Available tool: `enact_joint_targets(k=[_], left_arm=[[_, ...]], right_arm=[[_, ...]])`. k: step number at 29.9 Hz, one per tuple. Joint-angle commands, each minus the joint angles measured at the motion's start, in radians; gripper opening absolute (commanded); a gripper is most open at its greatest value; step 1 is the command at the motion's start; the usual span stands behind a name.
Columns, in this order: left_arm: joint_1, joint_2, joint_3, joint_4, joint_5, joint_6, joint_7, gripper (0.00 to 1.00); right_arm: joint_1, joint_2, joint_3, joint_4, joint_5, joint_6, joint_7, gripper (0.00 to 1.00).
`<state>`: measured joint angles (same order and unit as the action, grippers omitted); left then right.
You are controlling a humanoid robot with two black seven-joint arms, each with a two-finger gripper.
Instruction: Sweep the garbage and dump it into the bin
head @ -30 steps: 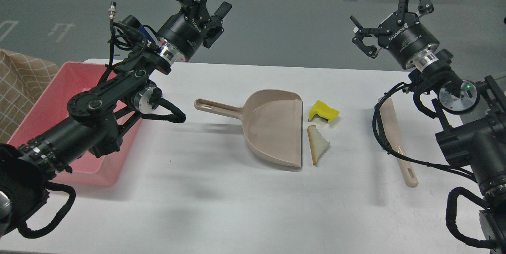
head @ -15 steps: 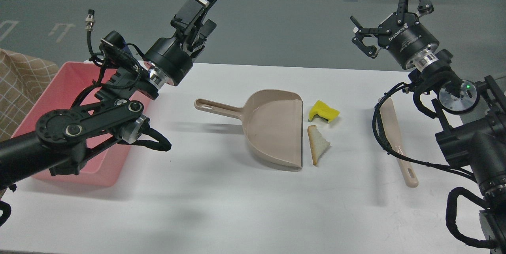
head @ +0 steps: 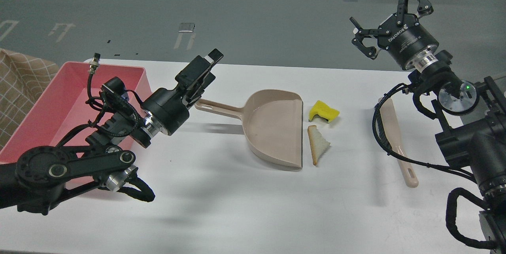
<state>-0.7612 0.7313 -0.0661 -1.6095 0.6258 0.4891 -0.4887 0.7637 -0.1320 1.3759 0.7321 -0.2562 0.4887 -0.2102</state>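
Table: white, under both grippers; it carries the bin, dustpan, brush and 2 scraps.
Bin: pink, open-topped, at the table's left end, behind the left gripper's wrist and to the left of its fingers.
Dustpan: beige, flat on the table, mouth turned right; its handle runs left and ends well below the left fingers.
Brush: beige, lying on the table below the right gripper, partly behind that arm's black cable, untouched.
Left gripper: high over the table, pointing up and right; seen nearly edge-on, so I cannot tell how far its fingers are spread.
Right gripper: raised past the table's far edge, its 2 fingers spread wide, holding nothing.
Bread: a pale wedge just beside the dustpan's mouth, well to the right of the left fingers.
Yellow scrap: crumpled, just behind the bread, also close to the dustpan's mouth, well below and left of the right fingers.
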Motion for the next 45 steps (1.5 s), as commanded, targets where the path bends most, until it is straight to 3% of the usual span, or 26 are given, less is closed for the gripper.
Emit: enact_joint_targets(k=[1, 14, 33, 45], left_arm=[[0.049, 0.0, 0.0, -0.001, 0.008, 0.0, 0.0, 0.98], [0.154, -0.015, 0.003, 0.039, 0.012, 0.0, 0.0, 0.98], [0.169, -0.202, 0.043, 0.327, 0.012, 0.0, 0.0, 0.98], [0.145, -0.274, 0.042, 0.45, 0.009, 0.0, 0.0, 0.98]], right_arm=[[-0.001, -0.001, 0.0, 0.0, 0.0, 0.0, 0.0, 1.0], [-0.004, 0.0, 0.002, 0.001, 0.0, 0.0, 0.0, 1.0], [-0.004, 0.0, 0.003, 0.001, 0.0, 0.0, 0.0, 1.0], [-0.004, 0.0, 0.003, 0.001, 0.0, 0.0, 0.0, 1.0]])
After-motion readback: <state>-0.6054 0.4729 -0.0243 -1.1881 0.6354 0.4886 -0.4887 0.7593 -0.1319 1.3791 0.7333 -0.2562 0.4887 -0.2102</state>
